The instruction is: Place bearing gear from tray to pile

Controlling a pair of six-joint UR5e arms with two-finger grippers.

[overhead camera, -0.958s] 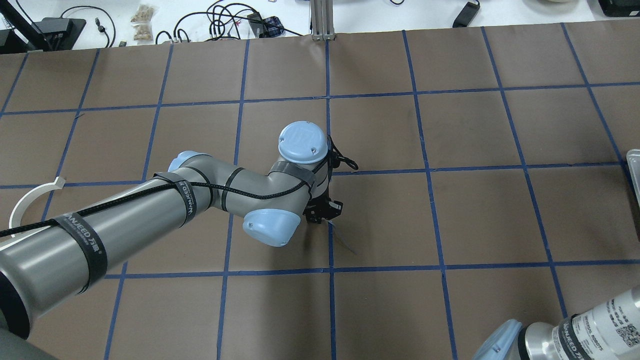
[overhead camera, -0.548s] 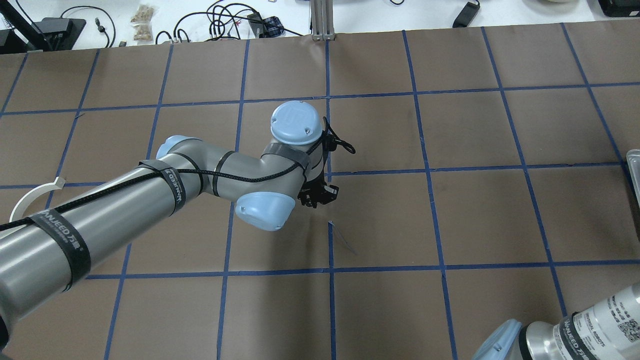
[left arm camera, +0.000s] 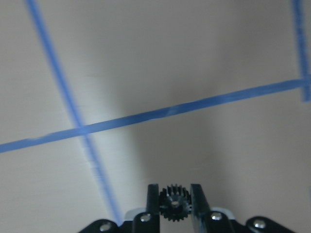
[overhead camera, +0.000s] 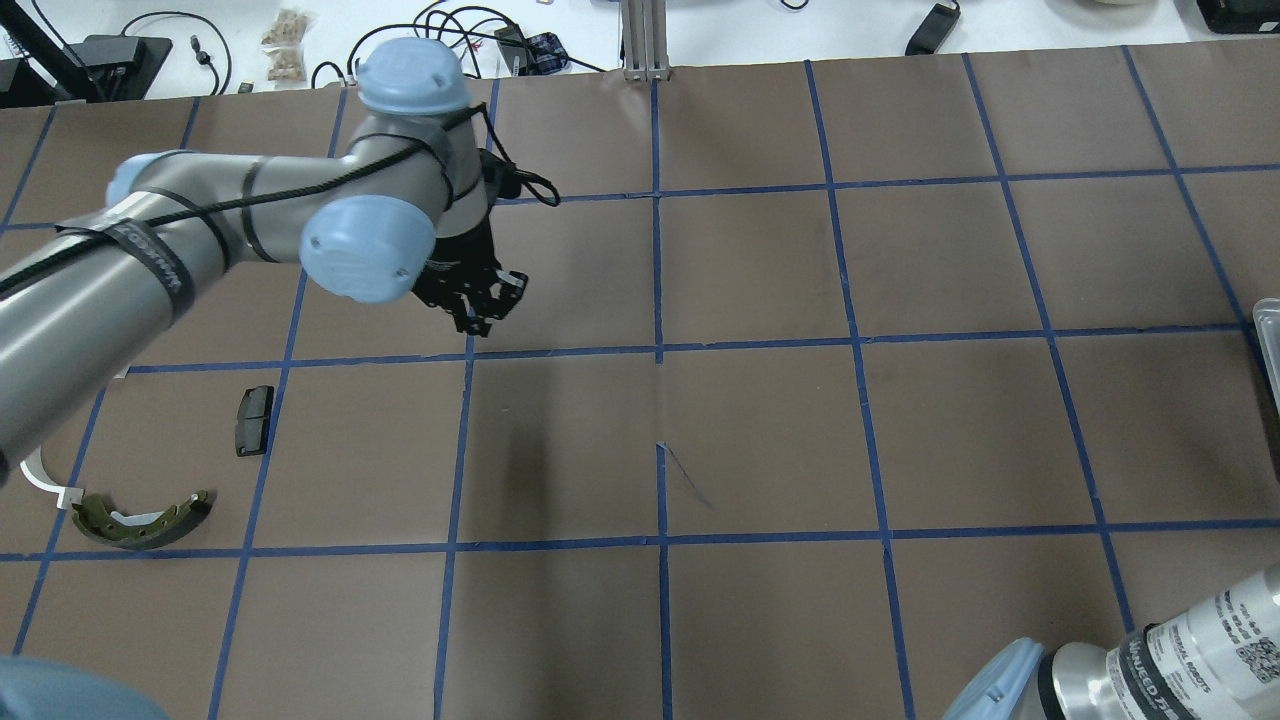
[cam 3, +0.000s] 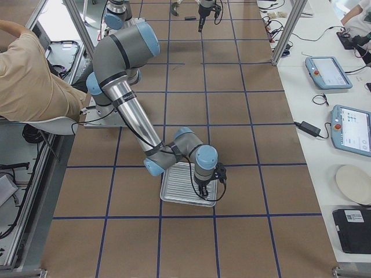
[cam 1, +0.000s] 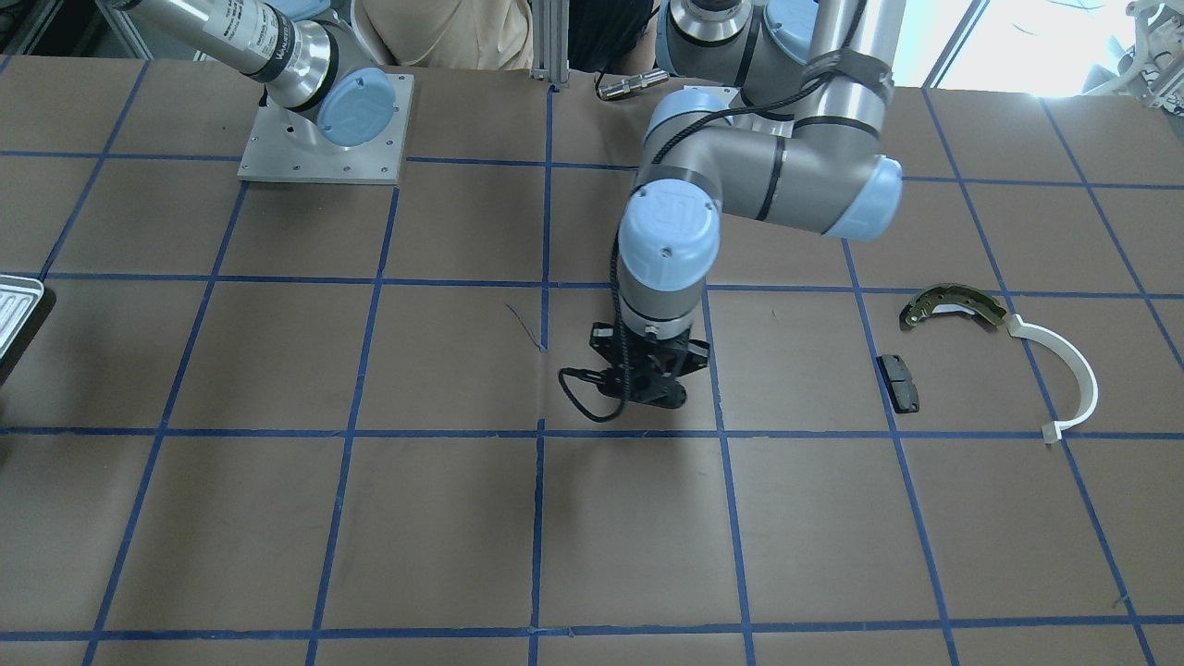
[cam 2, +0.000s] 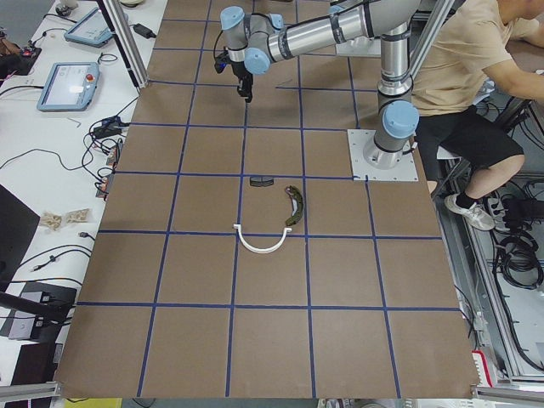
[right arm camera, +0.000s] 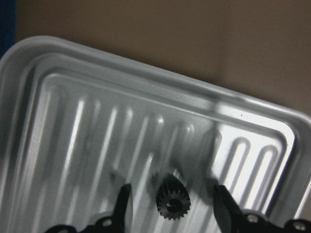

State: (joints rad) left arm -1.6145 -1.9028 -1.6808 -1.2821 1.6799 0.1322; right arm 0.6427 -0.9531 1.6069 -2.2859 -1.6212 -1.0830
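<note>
My left gripper [overhead camera: 482,308] is shut on a small black bearing gear [left arm camera: 174,203] and holds it above the brown mat, to the right of and beyond the pile. The pile lies at the mat's left: a dark pad [overhead camera: 253,420], an olive-gold brake shoe [overhead camera: 140,522] and a white arc [overhead camera: 42,478], partly hidden by my arm. My right gripper [right arm camera: 172,206] is open low over the ribbed silver tray [right arm camera: 73,121], one finger on each side of a second black gear [right arm camera: 170,200] that lies on the tray.
The mat carries a blue tape grid. The tray's edge [overhead camera: 1268,340] shows at the mat's right edge. Cables and boxes lie beyond the far edge [overhead camera: 450,40]. A person sits behind the robot [cam 3: 35,75].
My left arm has swung left and away from the mat's centre, carrying the gear. The pad and brake shoe, hidden under the arm before, now show.
</note>
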